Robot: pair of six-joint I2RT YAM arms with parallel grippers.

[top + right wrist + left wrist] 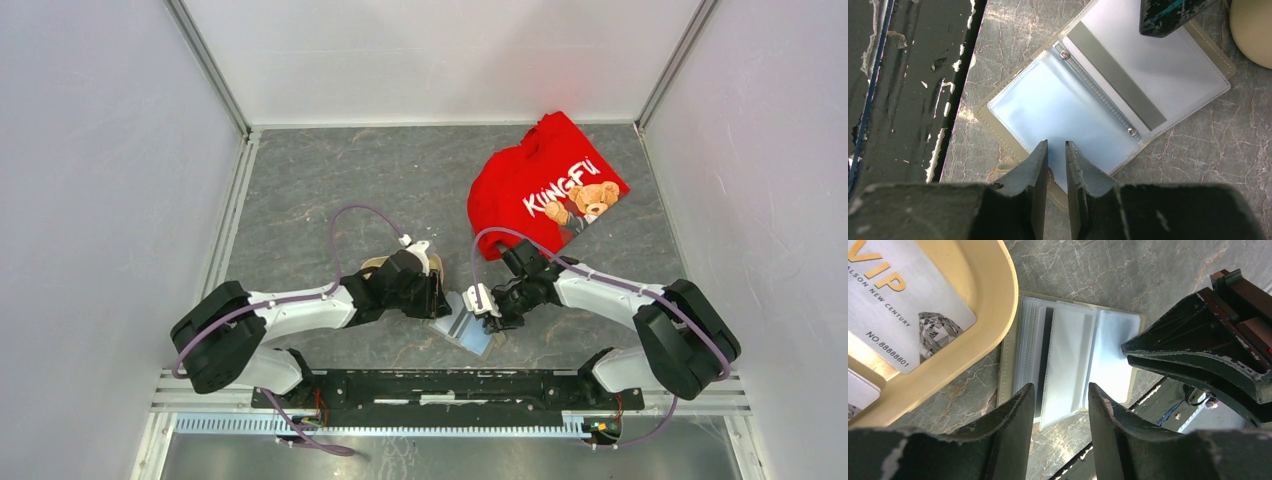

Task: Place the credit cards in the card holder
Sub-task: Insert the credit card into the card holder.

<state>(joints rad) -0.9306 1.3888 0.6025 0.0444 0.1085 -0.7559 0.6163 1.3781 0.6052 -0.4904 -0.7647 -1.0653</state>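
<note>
**Left gripper** (1060,407): jaws apart, grasping nothing. The holder (1073,352) lies open and flat just beyond its fingertips. The tray (1000,305) sits beside this gripper, on the side away from the other arm and just next to the holder. The cards (903,300) lie inside the tray, not yet picked up.

**Right gripper** (1054,150): jaws drawn nearly together, with a thin gap showing. The tips are at the holder's edge, over a clear sleeve (1058,110). Whether they pinch the sleeve or only rest on it cannot be told.

**Step in hand (judged):** steady the holder and present a sleeve mouth so that a card can enter.

1. Use the right gripper to hold the holder flat, with its tips clear of the sleeve opening.
2. Take one card from the tray by a short edge and leave most of its length free.
3. Line the card square with the sleeve mouth and bring it in at a low angle.
4. Slide it in slowly. A skewed card will likely snag the thin plastic or push the holder away.
</note>
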